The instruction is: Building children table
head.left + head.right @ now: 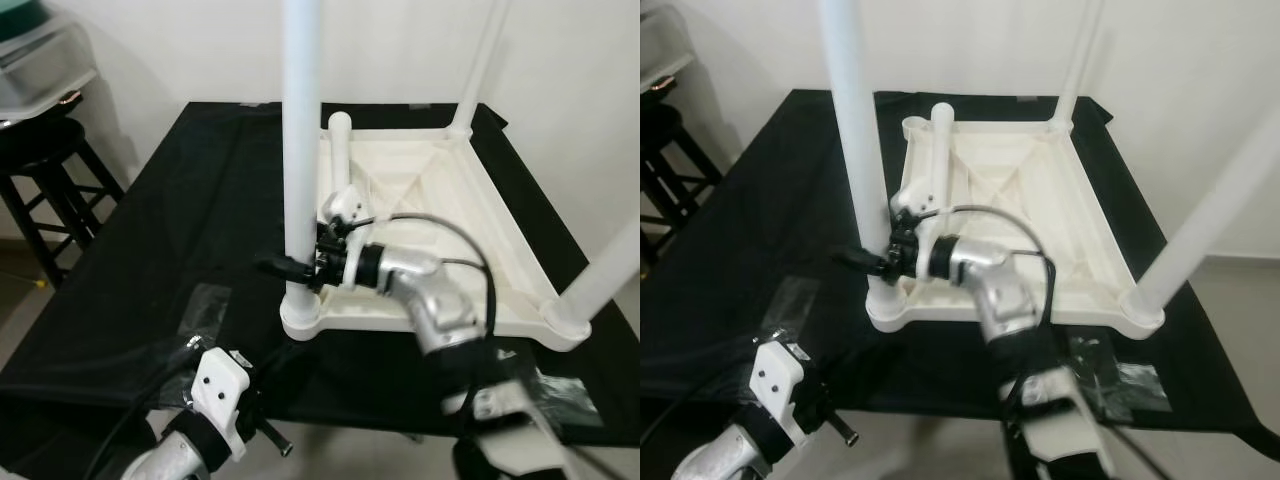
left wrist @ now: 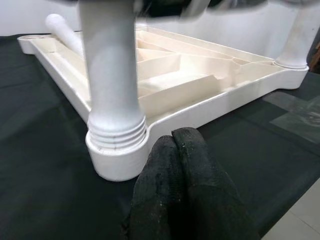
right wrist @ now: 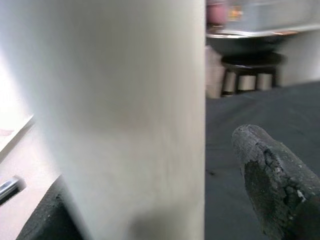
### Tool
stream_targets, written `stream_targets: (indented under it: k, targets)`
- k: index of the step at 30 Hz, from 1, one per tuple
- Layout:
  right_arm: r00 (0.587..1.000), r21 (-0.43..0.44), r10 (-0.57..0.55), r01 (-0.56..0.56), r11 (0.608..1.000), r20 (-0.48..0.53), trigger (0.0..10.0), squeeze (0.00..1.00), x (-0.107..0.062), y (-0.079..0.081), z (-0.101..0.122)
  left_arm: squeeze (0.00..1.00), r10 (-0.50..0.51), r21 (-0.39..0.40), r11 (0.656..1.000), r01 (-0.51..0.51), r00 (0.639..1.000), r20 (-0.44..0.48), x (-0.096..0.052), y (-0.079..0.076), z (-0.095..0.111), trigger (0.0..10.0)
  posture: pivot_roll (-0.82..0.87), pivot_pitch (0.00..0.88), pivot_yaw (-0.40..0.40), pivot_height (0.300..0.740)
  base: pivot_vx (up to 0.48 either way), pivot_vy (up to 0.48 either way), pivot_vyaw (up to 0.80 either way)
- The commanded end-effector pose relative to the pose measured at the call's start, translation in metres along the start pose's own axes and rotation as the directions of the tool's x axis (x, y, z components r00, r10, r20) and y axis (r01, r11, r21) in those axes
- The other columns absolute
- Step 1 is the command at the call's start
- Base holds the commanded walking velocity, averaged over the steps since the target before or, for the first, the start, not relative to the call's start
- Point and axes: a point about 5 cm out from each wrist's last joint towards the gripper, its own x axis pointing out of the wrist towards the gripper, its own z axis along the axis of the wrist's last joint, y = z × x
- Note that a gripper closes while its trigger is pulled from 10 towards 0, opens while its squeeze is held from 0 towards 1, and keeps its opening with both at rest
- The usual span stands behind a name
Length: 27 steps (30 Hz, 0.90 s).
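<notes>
The right tool (image 1: pixel 285 266) was open around the near-left leg (image 1: pixel 300 150), low, standing in the upturned tabletop (image 1: pixel 470 230) on the black desk (image 1: pixel 150 270). The left tool (image 2: pixel 177 165), fingers together, hovered beside. One leg (image 1: pixel 340 160) lay loose; seating it probably came next.

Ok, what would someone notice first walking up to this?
An upside-down white table top lies on a black cloth, with legs sticking up from its corners. The right claw is open around the near-left leg low down, just above its socket. A fourth leg lies loose inside the top, and the left claw waits shut beside that near corner.
</notes>
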Motion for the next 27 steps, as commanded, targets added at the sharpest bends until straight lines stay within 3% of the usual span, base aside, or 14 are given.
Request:
stream_targets:
  k: [1,3,8,9,11,12,22,27]
  targets:
    - [0.999,0.018,0.038,-0.038,0.999,0.006,10.0,0.0,-0.001,0.001,-0.005,0.0,0.005,-0.006,1.0,-0.005,1.0,-0.015,-0.001,-0.001,-0.003,10.0,0.08,0.072,-0.011,0.74,0.0,0.0,0.0]
    - [0.98,0.007,0.188,-0.188,0.982,-0.066,10.0,0.0,-0.006,-0.003,-0.002,0.0,0.008,-0.004,1.0,-0.008,1.0,-0.015,-0.001,-0.002,-0.004,10.0,0.09,0.068,-0.011,0.74,0.0,0.0,0.0]
    - [0.95,0.035,0.298,-0.296,0.955,-0.097,10.0,0.0,-0.005,-0.008,0.006,0.0,0.009,-0.004,1.0,-0.009,1.0,-0.018,-0.002,-0.003,-0.004,10.0,0.1,0.067,-0.005,0.74,0.0,0.0,0.0]
    - [0.947,0.044,0.307,-0.304,0.952,-0.092,8.4,0.0,-0.004,-0.01,0.007,0.0,0.008,-0.004,1.0,-0.008,1.0,-0.019,-0.002,-0.003,-0.004,10.0,0.1,0.069,-0.006,0.74,0.0,0.0,0.0]
    - [0.947,0.052,0.309,-0.305,0.951,-0.089,8.4,0.0,-0.004,-0.011,0.008,0.0,0.007,-0.005,1.0,-0.007,1.0,-0.02,-0.002,-0.003,-0.004,10.0,0.1,0.069,-0.006,0.74,0.0,0.0,0.0]
    - [0.947,0.065,0.308,-0.303,0.951,-0.087,0.0,0.0,-0.003,-0.013,0.008,0.0,0.007,-0.005,1.0,-0.007,1.0,-0.021,-0.003,-0.004,-0.004,10.0,0.1,0.067,-0.006,0.74,0.0,0.0,0.0]
    - [0.938,0.078,0.34,-0.335,0.939,-0.066,0.0,0.0,-0.007,-0.017,0.005,0.0,0.006,-0.005,1.0,-0.006,1.0,-0.022,-0.003,-0.004,-0.004,10.0,0.1,0.064,-0.005,0.74,0.0,0.0,0.0]
    - [0.954,0.076,0.296,-0.292,0.953,-0.05,0.0,0.0,-0.013,-0.019,-0.004,0.0,0.005,-0.006,1.0,-0.005,1.0,-0.021,-0.002,-0.005,-0.004,10.0,0.09,0.067,-0.007,0.74,0.0,0.0,0.0]
